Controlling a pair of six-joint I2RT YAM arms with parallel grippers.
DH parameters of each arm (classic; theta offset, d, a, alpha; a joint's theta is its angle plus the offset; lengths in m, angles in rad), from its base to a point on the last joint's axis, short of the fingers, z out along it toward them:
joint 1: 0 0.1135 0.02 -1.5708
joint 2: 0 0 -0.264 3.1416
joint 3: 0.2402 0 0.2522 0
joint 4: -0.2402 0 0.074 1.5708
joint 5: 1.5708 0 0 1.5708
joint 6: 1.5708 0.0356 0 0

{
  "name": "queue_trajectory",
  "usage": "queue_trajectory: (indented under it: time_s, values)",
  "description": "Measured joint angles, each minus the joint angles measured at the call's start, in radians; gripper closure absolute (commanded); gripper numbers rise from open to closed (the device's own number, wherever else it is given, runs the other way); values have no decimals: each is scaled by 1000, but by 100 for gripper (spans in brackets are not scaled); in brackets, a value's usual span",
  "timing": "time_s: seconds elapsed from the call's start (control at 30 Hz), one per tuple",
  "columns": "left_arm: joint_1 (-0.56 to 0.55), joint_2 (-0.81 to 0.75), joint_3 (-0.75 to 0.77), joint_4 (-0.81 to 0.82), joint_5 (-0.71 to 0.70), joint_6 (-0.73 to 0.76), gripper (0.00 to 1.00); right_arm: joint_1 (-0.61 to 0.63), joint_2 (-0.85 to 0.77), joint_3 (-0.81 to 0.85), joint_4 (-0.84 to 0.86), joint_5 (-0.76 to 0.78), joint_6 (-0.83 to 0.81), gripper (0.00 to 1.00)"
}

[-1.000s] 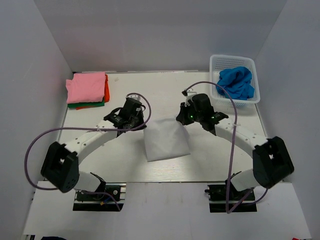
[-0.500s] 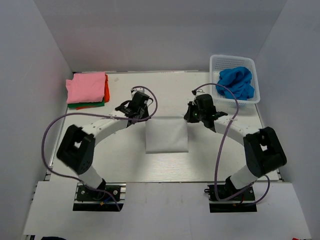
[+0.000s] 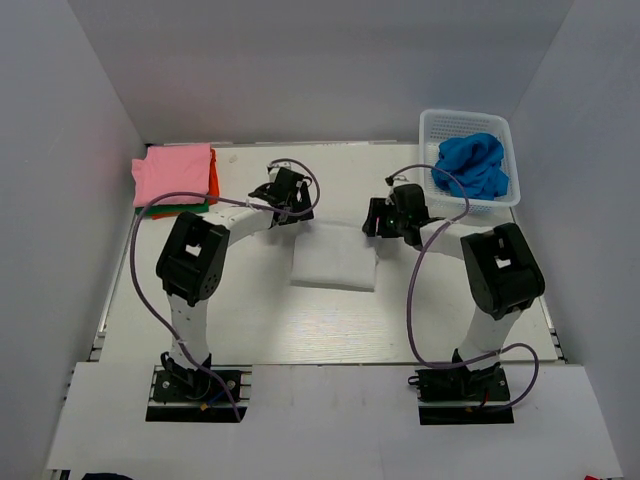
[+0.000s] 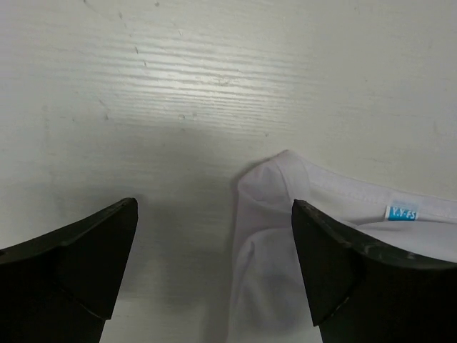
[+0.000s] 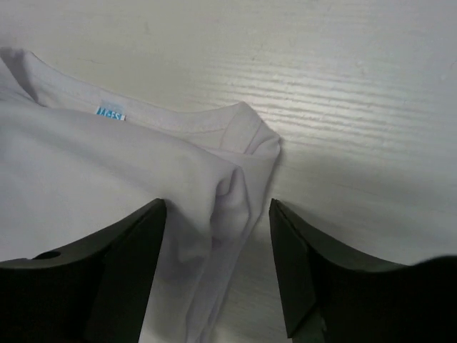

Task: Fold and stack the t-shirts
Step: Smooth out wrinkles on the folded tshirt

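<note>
**Two open grippers hanging over the white t-shirt's far corners**

I am looking at the white t-shirt [image 3: 335,265] lying folded in the middle of the surface [image 3: 250,320], its longer side running left to right and its neck label [image 4: 401,213] sitting on the far edge. The left gripper [image 4: 214,207] is standing wide open over the far left corner, holding nothing. The right gripper [image 5: 218,207] is hanging partly open and empty astride the bunched far right corner. I am judging the shirt ready for another fold or a carry. The pink-topped stack [image 3: 175,175] is waiting at the far left corner, nearer the left arm. The blue t-shirt [image 3: 472,165] is sitting in the basket [image 3: 440,122] at the far right corner.
</note>
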Motion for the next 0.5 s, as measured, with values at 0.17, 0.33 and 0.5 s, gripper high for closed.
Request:
queue_trajectory:
  time_s: [0.17, 0.33, 0.5]
  values:
    - [15, -25, 8, -3, 8, 24, 0, 0, -91, 7, -11, 14, -15, 10]
    - [0, -170, -96, 18, 81, 45, 0, 4, -275, -26, -24, -1, -6, 10]
    - [-16, -254, -222, 46, 232, 56, 0, 9, -442, -139, -28, -2, 30, 10]
